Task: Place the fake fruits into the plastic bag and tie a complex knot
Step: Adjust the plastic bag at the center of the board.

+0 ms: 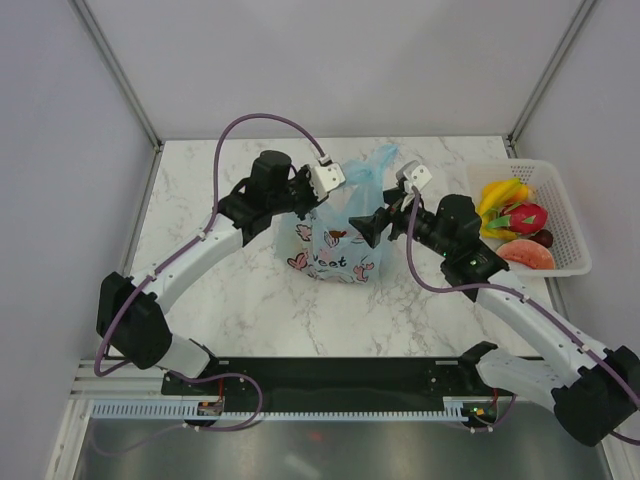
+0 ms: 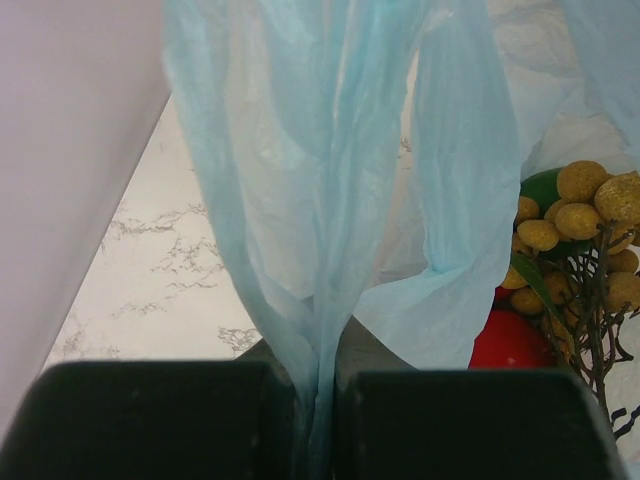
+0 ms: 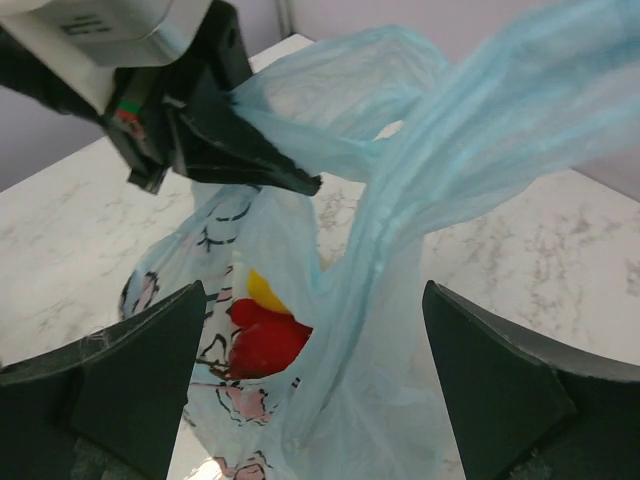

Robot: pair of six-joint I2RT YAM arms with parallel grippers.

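On the top view I have the plastic bag [image 1: 335,245] standing at the middle of the marble table [image 1: 230,290]. Its white doodle panel faces me and its handles rise toward 12 o'clock.

My left tool [image 1: 336,186] sits at the bag's 11 o'clock, pressed together on one light-blue handle loop [image 3: 330,130]. On the left wrist view the film drops straight into the slit between the two dark fingers [image 2: 150,420].

My right tool [image 3: 312,300] is at the bag's 2 o'clock, spread wide. The other handle loop [image 3: 480,120] hangs loose between its fingers and nothing is pinched.

Inside the bag, the left wrist view shows a tan round cluster [image 2: 585,215] on dark stems with a green leaf, and a red fruit [image 2: 510,345] under it. The right wrist view shows red and yellow through the bag's mouth.

At the bag's 3 o'clock, by the table's right edge, the white mesh basket [image 1: 572,195] holds:
- the yellow bananas [image 1: 500,193]
- the pink-red dragon fruit [image 1: 526,215]
- the orange-red slice [image 1: 528,255]
- the dark ball [image 1: 543,238]
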